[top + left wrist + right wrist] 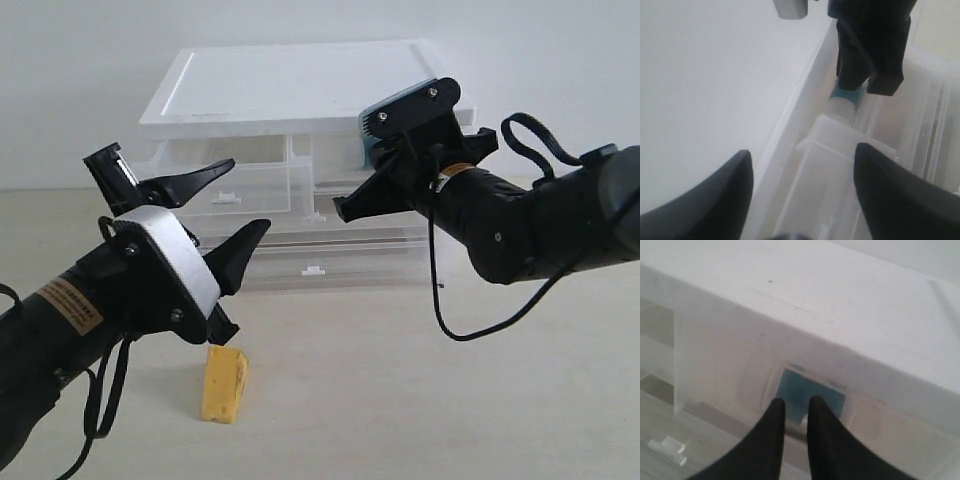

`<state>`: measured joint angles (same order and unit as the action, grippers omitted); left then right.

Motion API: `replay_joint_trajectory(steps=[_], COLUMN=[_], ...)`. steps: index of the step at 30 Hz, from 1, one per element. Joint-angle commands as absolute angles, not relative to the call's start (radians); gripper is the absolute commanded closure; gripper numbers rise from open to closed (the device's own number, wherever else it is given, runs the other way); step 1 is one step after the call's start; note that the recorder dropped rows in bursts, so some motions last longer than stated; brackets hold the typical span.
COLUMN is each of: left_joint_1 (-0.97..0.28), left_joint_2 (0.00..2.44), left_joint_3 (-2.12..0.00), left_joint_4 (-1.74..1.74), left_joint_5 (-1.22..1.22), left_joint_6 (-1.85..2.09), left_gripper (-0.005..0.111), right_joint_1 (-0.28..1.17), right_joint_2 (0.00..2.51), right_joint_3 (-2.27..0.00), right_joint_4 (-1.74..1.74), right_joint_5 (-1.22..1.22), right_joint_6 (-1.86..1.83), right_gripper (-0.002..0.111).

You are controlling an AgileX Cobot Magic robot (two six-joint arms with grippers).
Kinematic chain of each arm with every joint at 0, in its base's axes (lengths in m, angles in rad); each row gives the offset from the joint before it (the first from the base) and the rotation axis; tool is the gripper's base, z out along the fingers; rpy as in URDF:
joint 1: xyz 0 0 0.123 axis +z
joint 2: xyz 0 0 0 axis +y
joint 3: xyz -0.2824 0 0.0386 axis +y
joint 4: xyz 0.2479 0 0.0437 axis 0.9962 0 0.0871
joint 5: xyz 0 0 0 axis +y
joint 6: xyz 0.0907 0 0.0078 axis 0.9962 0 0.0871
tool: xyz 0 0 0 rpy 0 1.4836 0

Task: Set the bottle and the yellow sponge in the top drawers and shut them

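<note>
As the stubby white teal-labelled plastic bottle (845, 97) lies inside the white-topped translucent cabinet's (290, 85) top right drawer (725, 365), the nearly clenched right tool (796, 401) should push its front squarely home, while the released left tool (247, 195) drops for the yellow wedge sponge (224, 385) before the cabinet.

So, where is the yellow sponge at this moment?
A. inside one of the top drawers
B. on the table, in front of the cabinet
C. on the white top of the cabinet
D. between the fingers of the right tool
B: the yellow sponge stands on the table in front of the cabinet, near the open left tool, and nothing holds it.
</note>
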<state>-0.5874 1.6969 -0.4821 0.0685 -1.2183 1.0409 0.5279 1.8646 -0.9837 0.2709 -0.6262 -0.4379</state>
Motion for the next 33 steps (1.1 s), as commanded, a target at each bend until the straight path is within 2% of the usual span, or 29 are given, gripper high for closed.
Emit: replay_joint_trajectory(steps=[1,15,26,30,33], left_joint_1=[-0.591,-0.591,-0.591,-0.585,-0.55], left_joint_2=[1.69,1.658,1.452,1.421,1.397], left_joint_3=[-0.473,-0.473,-0.413,-0.413,-0.422], left_joint_4=[0.06,-0.078,-0.16,-0.284,-0.318], left_joint_5=[-1.221,-1.221,-1.221,-1.221,-1.128], left_joint_6=[1.024,0.889,0.57,0.435,0.391], left_gripper=[0.051,0.051,0.051,0.051,0.051], right_joint_1=[0.518,0.488,0.488,0.488,0.488], right_joint_2=[1.929,1.877,1.754,1.71,1.646], right_joint_3=[-1.035,-1.059,-0.888,-0.865,-0.859], right_joint_4=[0.284,0.225,0.225,0.104,-0.093], right_joint_5=[-0.601,-0.412,-0.477,-0.417,-0.345], right_joint_6=[-0.449,-0.334,-0.281,-0.157,0.0], right_gripper=[0.096,0.096,0.096,0.096,0.096])
